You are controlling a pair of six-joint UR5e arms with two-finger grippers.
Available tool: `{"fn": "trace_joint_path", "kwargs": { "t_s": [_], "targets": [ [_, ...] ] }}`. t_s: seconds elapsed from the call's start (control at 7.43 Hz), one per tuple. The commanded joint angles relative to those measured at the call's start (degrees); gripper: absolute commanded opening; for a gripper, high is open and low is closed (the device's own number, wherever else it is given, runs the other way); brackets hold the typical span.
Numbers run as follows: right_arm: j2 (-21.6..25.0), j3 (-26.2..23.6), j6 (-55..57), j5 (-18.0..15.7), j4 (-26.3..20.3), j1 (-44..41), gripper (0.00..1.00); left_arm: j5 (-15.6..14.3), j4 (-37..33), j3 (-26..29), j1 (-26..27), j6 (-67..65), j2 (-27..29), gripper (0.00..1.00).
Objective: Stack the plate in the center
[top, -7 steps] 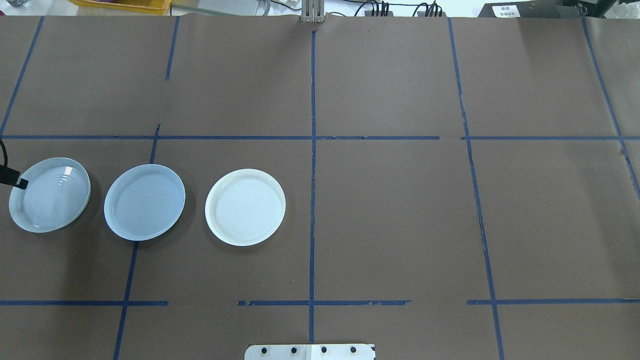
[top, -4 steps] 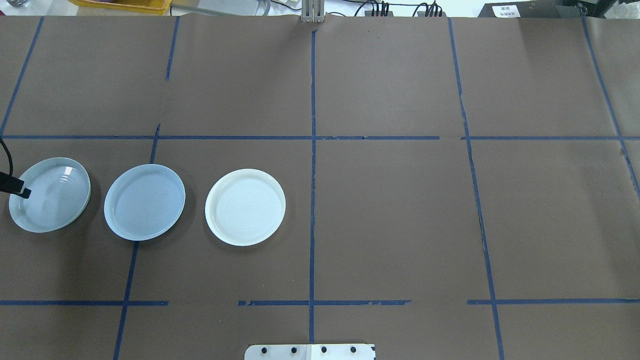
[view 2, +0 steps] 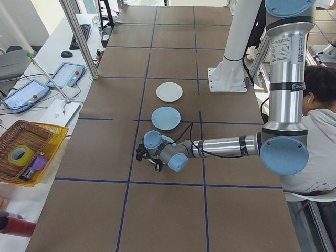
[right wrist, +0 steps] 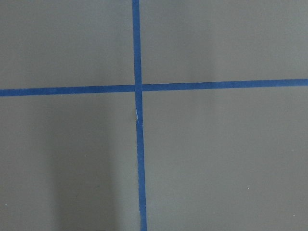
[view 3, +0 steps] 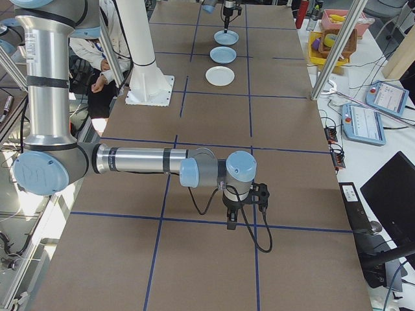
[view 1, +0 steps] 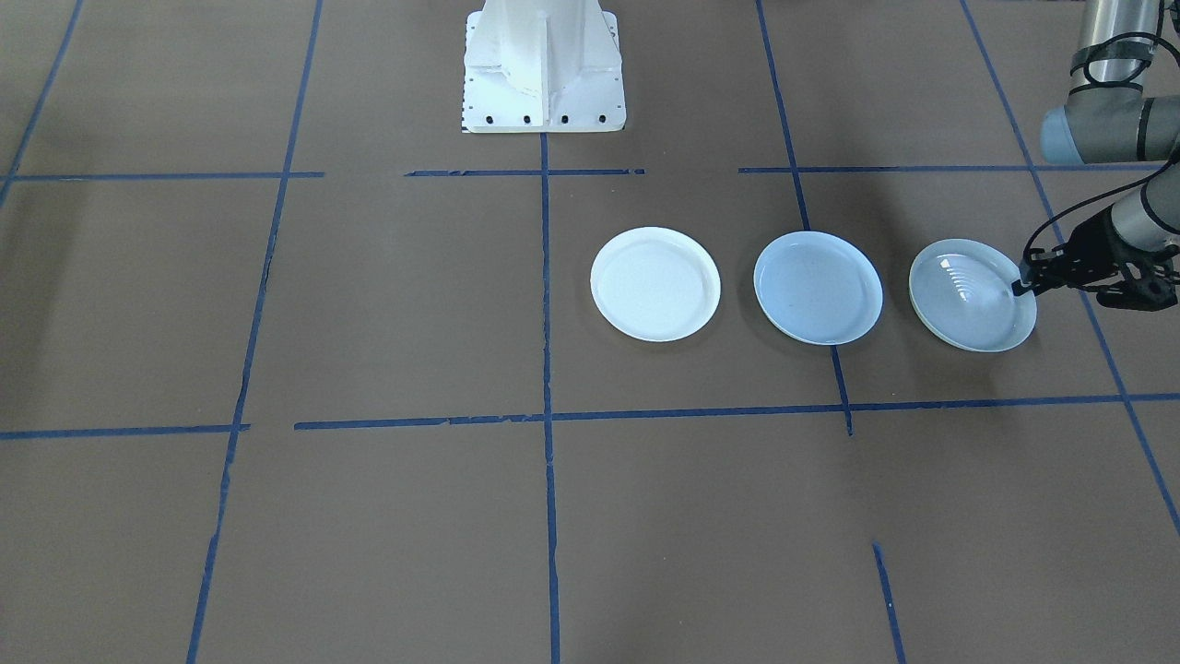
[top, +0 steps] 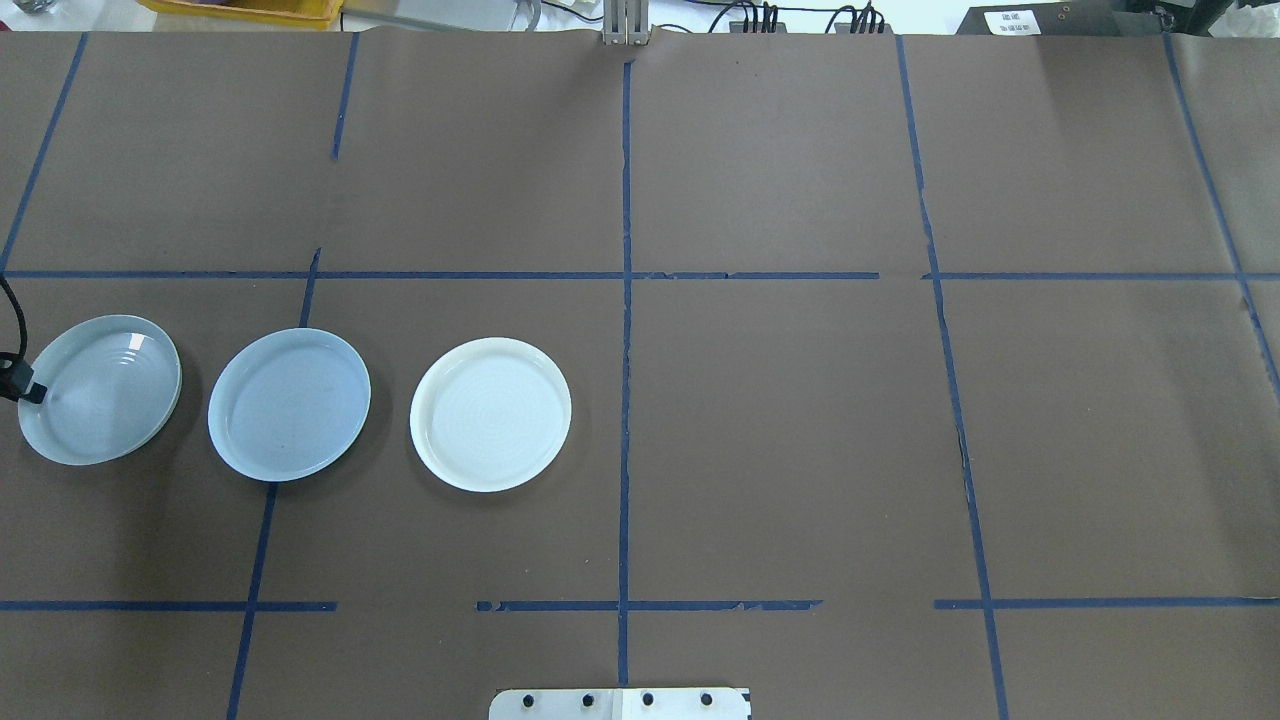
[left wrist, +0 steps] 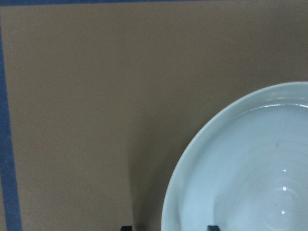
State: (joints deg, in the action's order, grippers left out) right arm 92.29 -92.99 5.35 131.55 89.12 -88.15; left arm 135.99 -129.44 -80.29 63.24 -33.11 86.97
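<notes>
Smooth pale blue plate (top: 289,404) — round, shallow-rimmed — between ridged plate (top: 100,403) and white plate (top: 491,414).

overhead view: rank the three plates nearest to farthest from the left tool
1. Ridged pale blue plate, at the table's left end; the left tool is right at its outer rim.
2. Smooth pale blue plate, the middle one of the row.
3. White plate, at the row's right end, nearest the table's center line.
</notes>
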Motion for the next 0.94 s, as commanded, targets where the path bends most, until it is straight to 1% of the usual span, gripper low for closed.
{"fn": "trace_joint_path", "kwargs": {
  "t_s": [0.0, 0.13, 0.27, 0.4, 0.54, 0.67, 0.81],
  "targets": [
    [0.0, 0.0, 0.0, 0.0, 0.0, 0.0, 1.0, 0.2, 0.3, 0.0, 0.1, 0.3, -0.1, 0.0],
    [0.0, 0.0, 0.0, 0.0, 0.0, -0.1, 1.0, 4.0, 0.2, -0.2, 0.6, 0.9, -0.2, 0.0],
    [0.0, 0.0, -0.1, 0.0, 0.0, 0.0, 1.0, 9.8, 0.2, -0.3, 4.1, 1.1, 0.1, 0.0],
    [0.0, 0.0, 0.0, -0.1, 0.0, 0.0, 1.0, 11.9, 0.2, -1.4, 7.8, 1.1, 0.2, 0.0],
    [0.0, 0.0, -0.1, -0.1, -0.1, 0.0, 1.0, 14.0, 0.2, -3.1, 8.4, 1.1, 0.2, 0.0],
    [0.0, 0.0, 0.0, 0.0, 0.0, 0.0, 1.0, 14.5, 0.4, -4.4, 9.2, 0.2, 0.0, 0.0],
    [0.0, 0.0, 0.0, 0.0, 0.0, 0.0, 1.0, 13.6, 1.2, -6.4, 9.1, -3.6, 0.2, 0.0]
  ]
}}
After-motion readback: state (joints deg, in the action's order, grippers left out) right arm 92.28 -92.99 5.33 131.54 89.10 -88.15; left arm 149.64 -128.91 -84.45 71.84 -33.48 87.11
